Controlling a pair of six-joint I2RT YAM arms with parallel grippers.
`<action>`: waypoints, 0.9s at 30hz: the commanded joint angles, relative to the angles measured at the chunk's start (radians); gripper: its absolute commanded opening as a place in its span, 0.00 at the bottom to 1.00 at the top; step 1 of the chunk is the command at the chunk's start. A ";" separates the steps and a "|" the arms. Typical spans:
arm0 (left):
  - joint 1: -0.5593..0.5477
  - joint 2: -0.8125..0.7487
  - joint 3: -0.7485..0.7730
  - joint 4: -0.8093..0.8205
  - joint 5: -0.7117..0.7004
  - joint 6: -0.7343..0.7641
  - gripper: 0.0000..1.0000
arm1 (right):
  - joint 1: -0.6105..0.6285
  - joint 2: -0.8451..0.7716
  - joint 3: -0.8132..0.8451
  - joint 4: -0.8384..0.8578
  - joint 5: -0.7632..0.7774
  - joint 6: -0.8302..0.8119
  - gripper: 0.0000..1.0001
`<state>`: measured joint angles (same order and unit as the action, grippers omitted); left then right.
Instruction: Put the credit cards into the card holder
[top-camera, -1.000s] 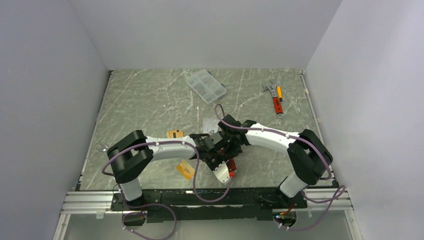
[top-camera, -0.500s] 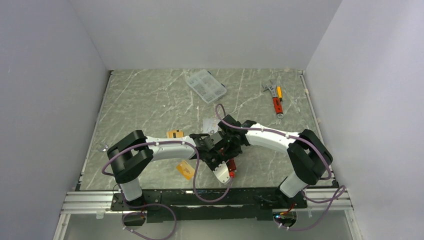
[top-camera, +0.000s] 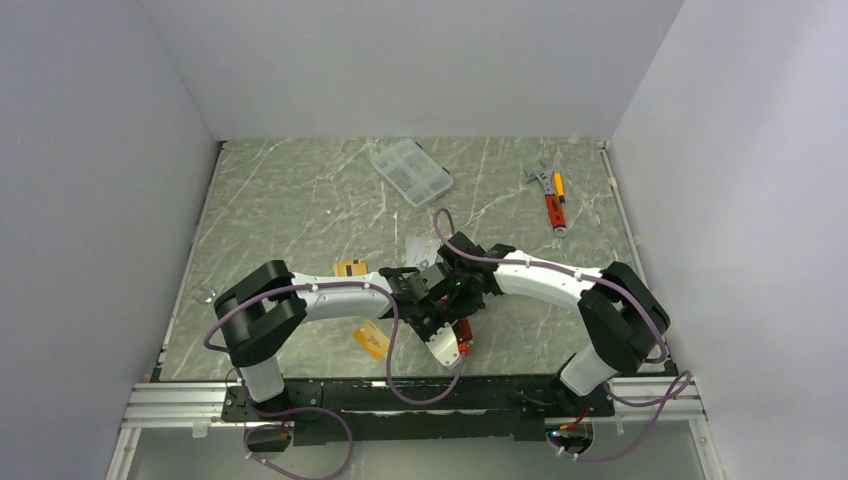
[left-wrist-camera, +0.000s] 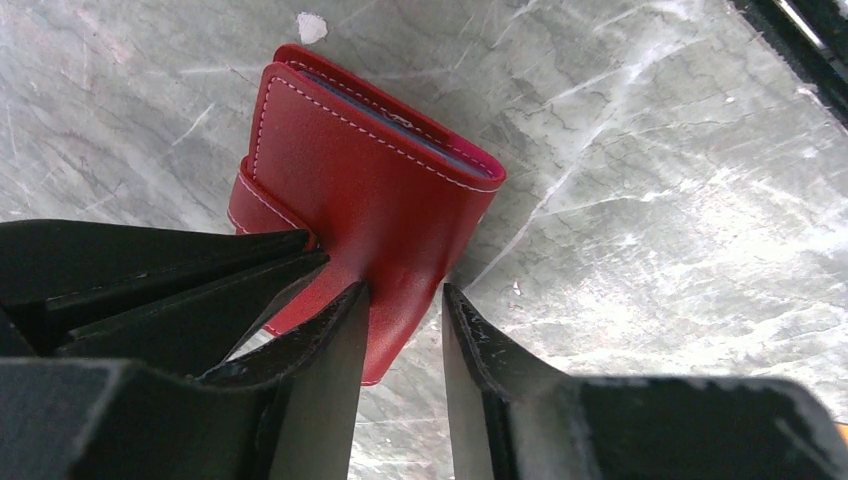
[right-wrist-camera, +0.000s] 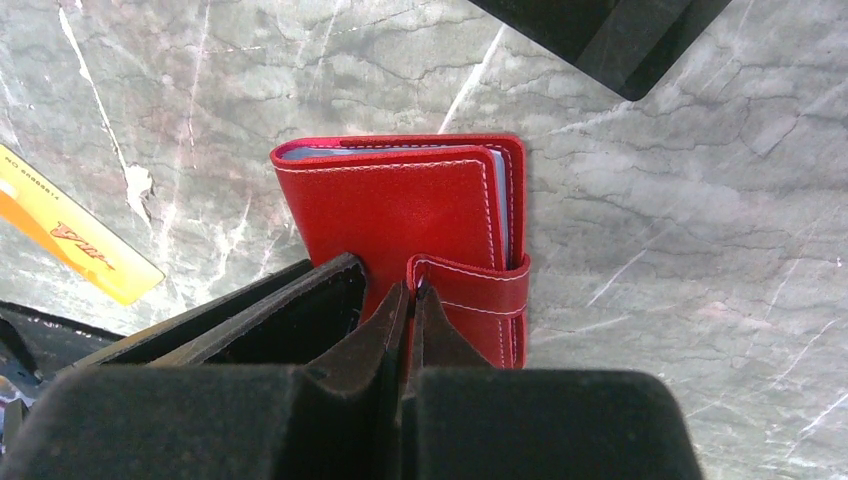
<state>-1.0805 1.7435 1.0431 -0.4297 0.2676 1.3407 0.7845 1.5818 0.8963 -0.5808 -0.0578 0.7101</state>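
The red card holder (left-wrist-camera: 370, 170) lies folded on the marble table (left-wrist-camera: 650, 200), with a sliver of it showing under the arms (top-camera: 463, 329). My left gripper (left-wrist-camera: 400, 292) is partly open around its near end, one finger on each side. My right gripper (right-wrist-camera: 410, 288) is shut on the tip of the snap tab (right-wrist-camera: 480, 290), which wraps the holder's (right-wrist-camera: 390, 205) right edge. One orange-gold credit card (top-camera: 371, 340) lies left of the grippers and shows again in the right wrist view (right-wrist-camera: 75, 240). Another orange-gold card (top-camera: 350, 267) lies behind the left arm. A pale card (top-camera: 419, 246) lies beyond the wrists.
A clear plastic compartment box (top-camera: 410, 171) sits at the back centre. A red-handled tool (top-camera: 553, 208) and a wrench (top-camera: 540, 179) lie at the back right. Both forearms crowd together over the table's near centre, close to the front rail.
The right forearm has shifted slightly toward the near edge. The card holder and both grippers look unchanged.
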 joint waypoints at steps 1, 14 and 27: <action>0.012 -0.023 0.018 -0.015 -0.031 -0.023 0.41 | 0.029 0.089 -0.095 -0.019 0.042 0.022 0.00; 0.022 -0.115 -0.022 -0.032 -0.050 -0.051 0.99 | 0.047 0.146 -0.061 -0.028 0.045 0.021 0.00; 0.034 -0.214 -0.119 0.063 -0.093 -0.099 0.95 | 0.114 0.207 -0.037 -0.043 0.057 0.061 0.00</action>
<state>-1.0794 1.6108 0.9302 -0.4824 0.2405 1.2930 0.8482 1.6550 0.9558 -0.6395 0.0498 0.7357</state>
